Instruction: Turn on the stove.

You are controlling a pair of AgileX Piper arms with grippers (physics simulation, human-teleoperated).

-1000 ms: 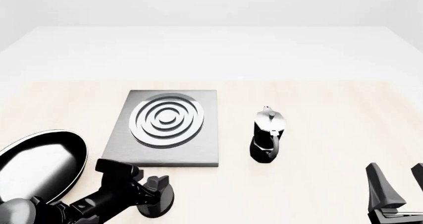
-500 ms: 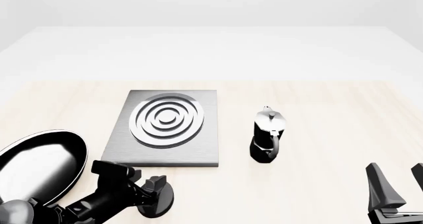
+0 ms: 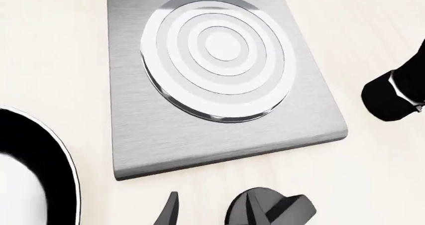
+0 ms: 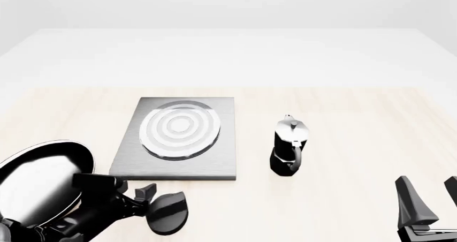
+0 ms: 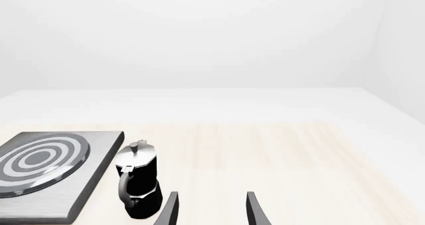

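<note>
Flanking stove (image 4: 179, 140): frying pan (image 4: 36, 180), moka pot (image 4: 289, 145)

Left arm still at the knob, burner rings now pale

The left gripper (image 4: 146, 196) has moved a little to the left but still covers the upper-left edge of the knob (image 4: 166, 212), which shows only in part. The burner rings (image 4: 179, 129) on the stove (image 4: 214, 164) look brighter and flatter than before, possibly switched on.
</note>
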